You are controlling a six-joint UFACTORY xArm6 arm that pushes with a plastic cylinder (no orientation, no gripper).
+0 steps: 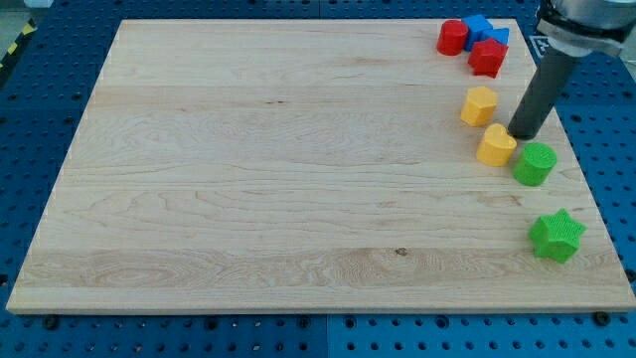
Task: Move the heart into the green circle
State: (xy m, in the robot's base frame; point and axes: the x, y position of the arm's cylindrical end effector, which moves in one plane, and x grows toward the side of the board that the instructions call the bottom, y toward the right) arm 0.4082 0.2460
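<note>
A straight dark rod, round and matte, narrows to my tip (521,134); grey collar above.

Our arm (586,20) cut off by top edge at 1 o'clock; blue blocks (484,30) partly hidden behind red ones (477,48), shapes unclear.

Wooden board (298,159) carries blocks (all at the view's right).

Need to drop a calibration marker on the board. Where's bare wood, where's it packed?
Bare: all of the wooden board left of the yellow hexagon, edge to edge.

Crowded: the view's right strip. Red cylinder, blue blocks and red block at top; lower, my tip sits between yellow heart and green circle. Green star stands alone below.
</note>
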